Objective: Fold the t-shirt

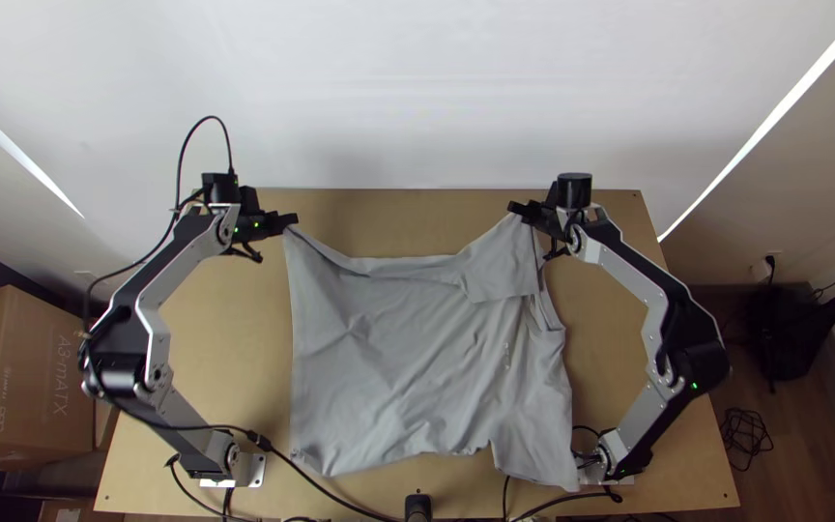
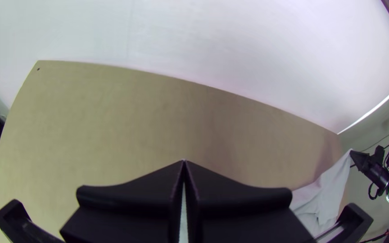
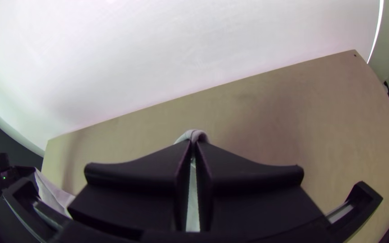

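A light wooden counter [image 1: 224, 338] spreads beneath both arms, its far edge running along a plain white surface [image 1: 417, 97] with a bright strip of light slanting down at either side. Beyond the counter's left side sits a brown cardboard box [image 1: 26, 387]; beyond its right side there is brown flooring [image 1: 809, 425] with a loose tangle of black cable [image 1: 746, 435] on it, and a black plug [image 1: 770, 260] low on the wall. More black cables [image 1: 335, 498] trail over the counter's near edge, next to a small dark object [image 1: 417, 507] at the middle. The grey t-shirt [image 1: 388, 367] takes up the middle of the counter between the arms, mostly spread out and lightly wrinkled, with a flap [image 1: 504, 271] turned over at its far right part and one near part reaching down to the right arm's base. Its far edge sags between two raised corners. The left pincer [image 1: 292, 220] has its two fingers pressed together, pinching the far left corner, and grey cloth shows in the narrow slot between them in the left wrist view. The right pincer [image 1: 516, 208] is likewise closed up, nipping the far right corner, and the right wrist view shows a small fold of cloth [image 3: 193, 134] poking out just past the fingertips.
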You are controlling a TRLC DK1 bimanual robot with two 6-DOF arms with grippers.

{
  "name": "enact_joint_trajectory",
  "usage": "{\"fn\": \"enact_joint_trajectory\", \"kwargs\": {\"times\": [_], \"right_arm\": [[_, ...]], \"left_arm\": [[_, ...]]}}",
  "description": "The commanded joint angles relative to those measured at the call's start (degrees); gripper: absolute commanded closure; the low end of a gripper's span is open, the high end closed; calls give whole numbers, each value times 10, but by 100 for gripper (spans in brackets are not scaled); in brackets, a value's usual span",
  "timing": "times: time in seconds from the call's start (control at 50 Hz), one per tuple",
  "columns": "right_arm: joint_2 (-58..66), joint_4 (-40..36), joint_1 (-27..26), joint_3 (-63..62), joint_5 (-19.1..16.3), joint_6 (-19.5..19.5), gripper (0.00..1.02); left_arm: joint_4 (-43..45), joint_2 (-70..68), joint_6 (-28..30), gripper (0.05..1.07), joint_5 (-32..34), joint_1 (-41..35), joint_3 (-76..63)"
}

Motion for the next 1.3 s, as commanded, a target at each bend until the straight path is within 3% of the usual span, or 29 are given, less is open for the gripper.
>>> {"fn": "enact_joint_trajectory", "kwargs": {"times": [0.0,0.18,0.4,0.44,0.48,0.5,0.58,0.68,0.86,1.02,1.18,1.28], "right_arm": [[56,13,-17,73,8,-9,100],[126,13,-33,167,17,-8,100],[170,13,-38,242,46,-12,98],[170,12,-37,242,49,-16,75],[170,5,-37,245,58,-20,46],[170,-5,-37,251,63,-23,38],[176,-44,-41,282,75,-23,21],[155,-60,-50,281,84,-22,3],[65,-75,-68,230,99,-8,3],[-14,-238,-80,237,92,19,4],[-56,-439,-102,253,62,14,4],[-84,-533,-119,235,52,-11,4]], "left_arm": [[-9,79,8,105,-7,13,92],[-68,194,9,105,-14,15,248],[-73,256,-2,102,-36,11,344],[-77,257,-2,80,-43,9,347],[-82,255,-2,47,-43,8,347],[-85,254,-2,35,-44,8,348],[-100,242,-3,11,-43,9,350],[-109,214,-12,10,-44,15,344],[-132,133,-19,10,-43,27,315],[-166,40,-18,10,-36,33,278],[-189,-44,-11,10,-33,36,234],[-211,-97,-8,10,-29,36,205]]}}
